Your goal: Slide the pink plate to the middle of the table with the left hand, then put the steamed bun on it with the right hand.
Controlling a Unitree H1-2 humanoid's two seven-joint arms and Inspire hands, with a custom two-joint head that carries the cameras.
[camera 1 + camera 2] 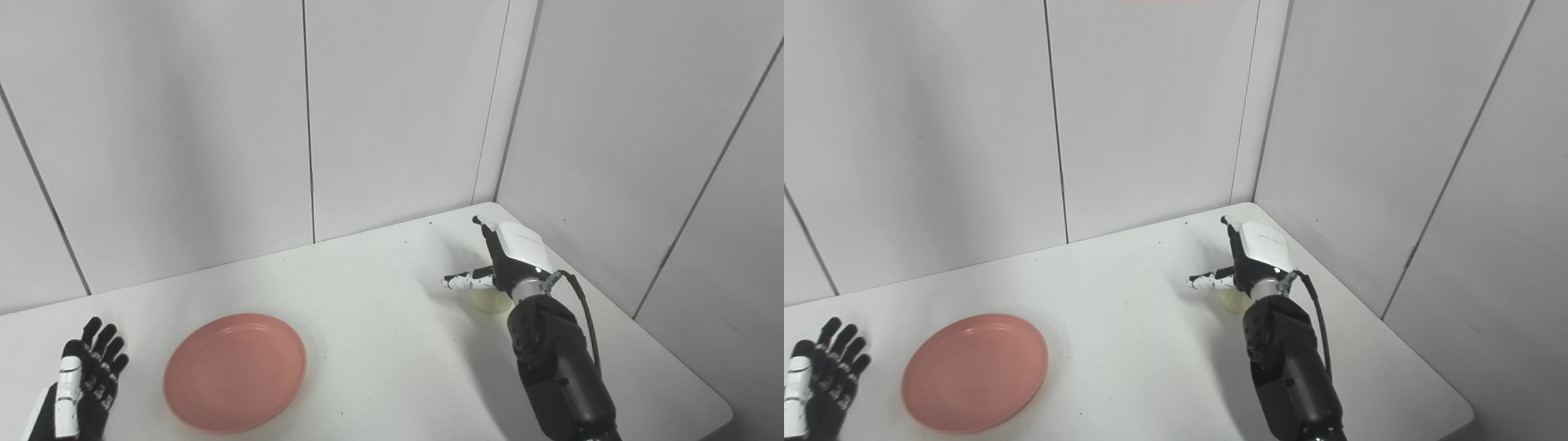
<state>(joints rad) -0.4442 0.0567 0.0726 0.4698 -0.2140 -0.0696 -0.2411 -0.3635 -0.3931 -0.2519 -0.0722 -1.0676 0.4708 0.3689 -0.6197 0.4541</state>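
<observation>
White table (380, 343), enclosed by grey wall panels (184, 141) at back and R. Pink plate (235, 371) is seen front-L of centre, not touching the L hand; whether the slide counts as finished cannot be fixed from these views, but the plate is judged near mid-table and left alone. Plate: round, shallow, raised rim, matte salmon pink, nothing on it.

R arm (560, 367) is extended toward the far R corner. R hand (499, 263) is held directly over the steamed bun (490, 302), fingers spread wide, thumb pointed L; no grasp is made yet, and contact w/ the bun cannot be told. L hand (79, 383) is rested at the near L edge, fingers straight and apart, nothing held, just beside the plate but apart from it.

Bun: small, pale cream, rounded dome, mostly hidden under the R wrist; sits on the table well apart from the plate. Remaining, as judged: grasp, carry L, placement on plate.
</observation>
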